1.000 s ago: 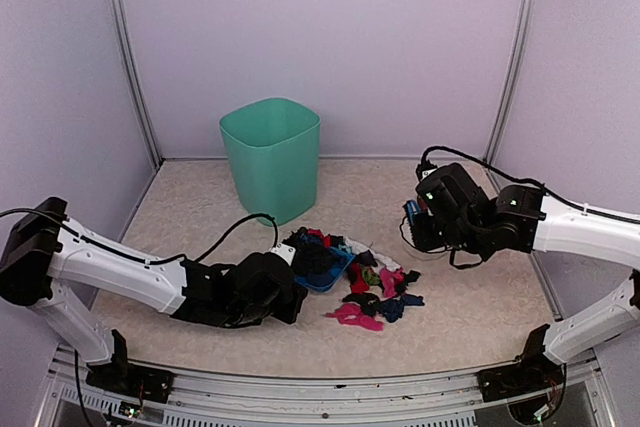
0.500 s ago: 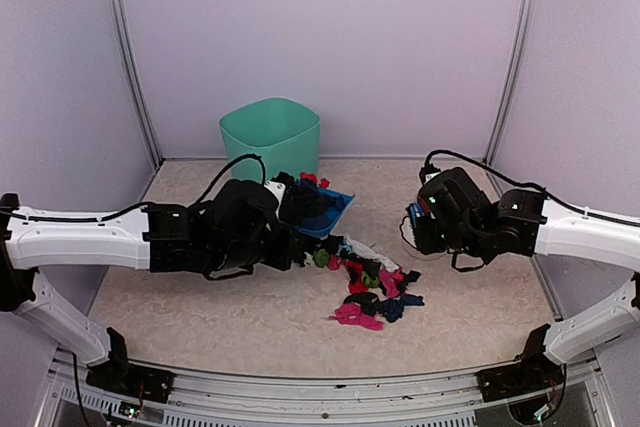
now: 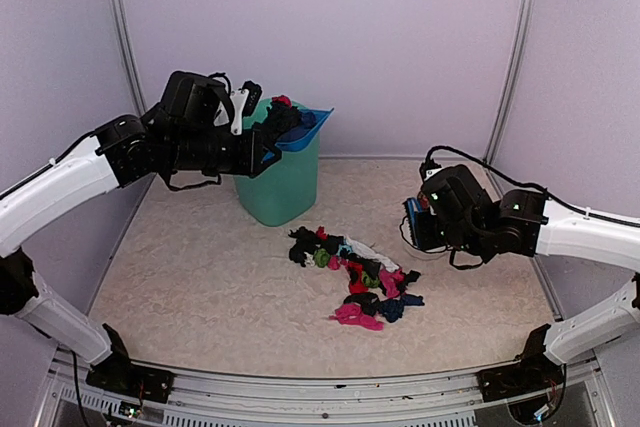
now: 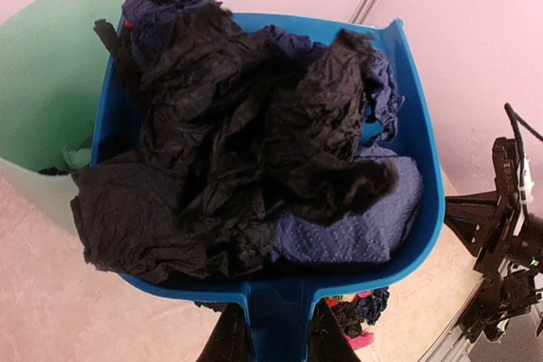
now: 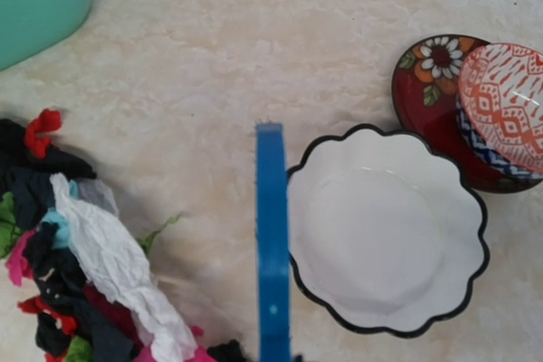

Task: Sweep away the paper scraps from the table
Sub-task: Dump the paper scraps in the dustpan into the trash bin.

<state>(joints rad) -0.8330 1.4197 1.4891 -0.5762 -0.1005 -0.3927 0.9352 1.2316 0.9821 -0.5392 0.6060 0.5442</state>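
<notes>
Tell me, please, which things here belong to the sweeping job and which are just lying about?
Part of the job: paper scraps, blue dustpan, blue brush, green bin, table.
Just lying about: white scalloped bowl, red floral dish, orange patterned bowl.

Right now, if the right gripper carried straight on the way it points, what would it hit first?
Probably the bare table, between the paper scraps and the white scalloped dish. The blue brush held by the right gripper would touch first; depth is unclear.
</notes>
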